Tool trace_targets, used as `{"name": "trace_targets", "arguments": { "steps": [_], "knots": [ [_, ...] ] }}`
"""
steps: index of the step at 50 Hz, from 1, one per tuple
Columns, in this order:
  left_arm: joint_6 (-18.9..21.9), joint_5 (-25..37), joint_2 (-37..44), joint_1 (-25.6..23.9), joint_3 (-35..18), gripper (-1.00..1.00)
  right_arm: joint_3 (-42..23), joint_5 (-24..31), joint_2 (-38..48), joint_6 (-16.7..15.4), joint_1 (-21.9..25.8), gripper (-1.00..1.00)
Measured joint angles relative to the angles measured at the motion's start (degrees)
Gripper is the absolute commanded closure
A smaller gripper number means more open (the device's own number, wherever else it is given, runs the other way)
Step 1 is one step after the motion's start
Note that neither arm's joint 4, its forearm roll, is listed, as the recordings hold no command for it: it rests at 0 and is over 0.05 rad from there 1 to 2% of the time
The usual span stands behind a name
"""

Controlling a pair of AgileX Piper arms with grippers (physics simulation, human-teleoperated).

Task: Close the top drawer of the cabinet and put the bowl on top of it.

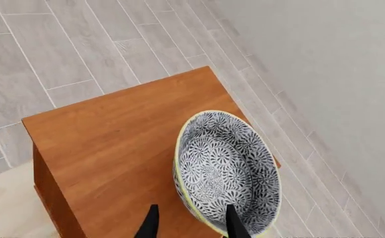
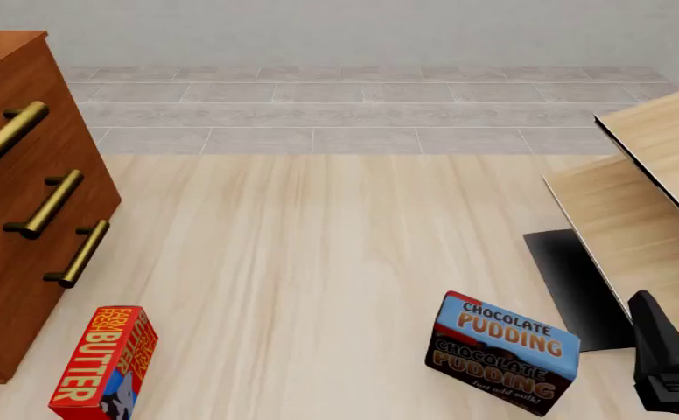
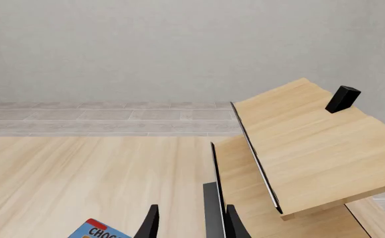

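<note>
My left claw [image 1: 191, 229] grips the bowl's [image 1: 227, 171] rim, fingers astride it, tilted above the cabinet [image 2: 18, 201] top. The top drawer [image 2: 13, 131] looks shut. Next, I'd lower and release. My right claw [image 3: 191, 225] stands parted, empty.

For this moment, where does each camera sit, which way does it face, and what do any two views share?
Left wrist: behind the left fingers, looking down on the cabinet top; bowl rim between the fingers.
Front: above the table, facing forward and down; only the right gripper shows.
Right wrist: behind the right fingers, facing the wall over wooden boards.
Shared: front and right wrist both show the chocolate pudding box.
</note>
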Motion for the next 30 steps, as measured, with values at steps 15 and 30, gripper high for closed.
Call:
{"name": "trace_targets", "arguments": {
  "steps": [15,30],
  "knots": [
    [-0.1,5.3,-4.6,-1.0,-2.4,-1.00,0.0,0.0,0.0,0.0,0.0,-1.00],
    [-0.2,15.0,-6.8,-2.1,-10.8,-1.00,0.0,0.0,0.0,0.0,0.0,-1.00]
  ]
}}
